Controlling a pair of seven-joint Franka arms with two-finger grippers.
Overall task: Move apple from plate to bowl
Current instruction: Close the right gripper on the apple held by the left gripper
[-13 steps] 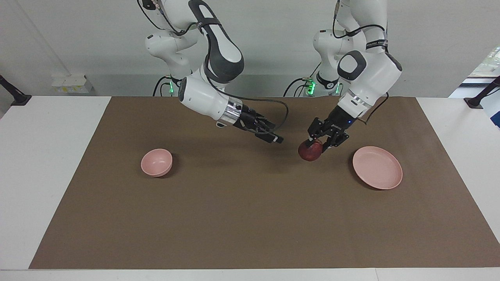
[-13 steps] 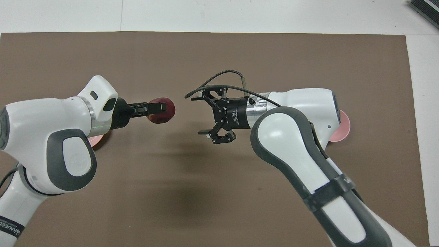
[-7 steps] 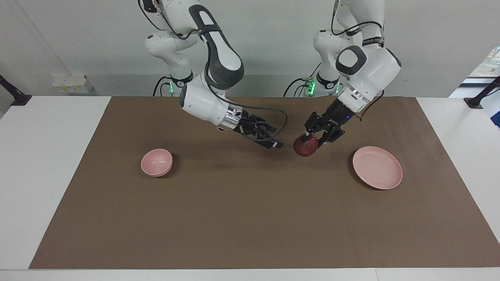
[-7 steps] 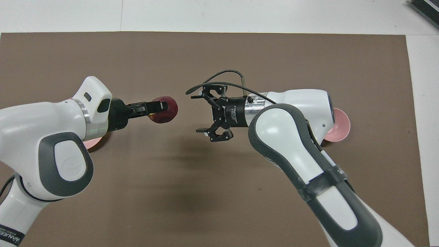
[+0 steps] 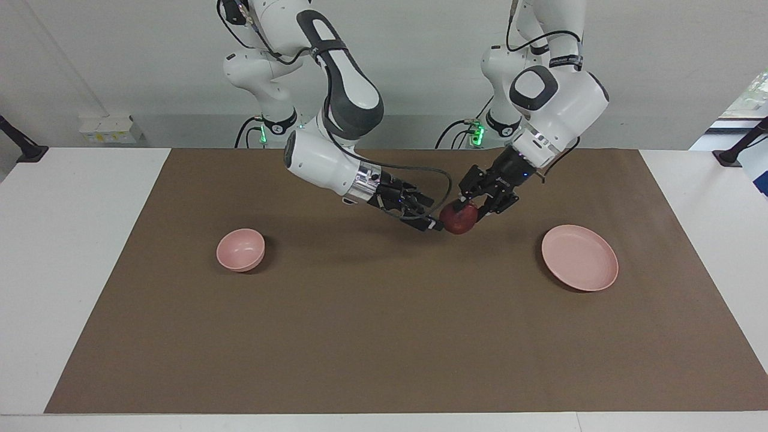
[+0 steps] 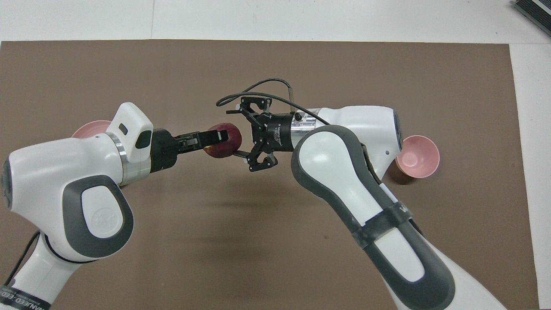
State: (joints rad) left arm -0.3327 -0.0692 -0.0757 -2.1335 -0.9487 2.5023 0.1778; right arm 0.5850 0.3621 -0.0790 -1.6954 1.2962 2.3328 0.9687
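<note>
Dark red and round, the apple point(image 5: 459, 218) hangs mid-frame above the brown mat point(image 5: 384, 336), pinched by the left gripper point(image 5: 467, 211); the right gripper point(image 5: 433, 222), jaws spread wide, flanks it; plate point(image 5: 579, 257) lies empty centre-right, bowl point(image 5: 240, 249) centre-left.

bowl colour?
Plain pale pink, no pattern. The bowl shows best in the facing view, toward the right arm's end of the table.
</note>
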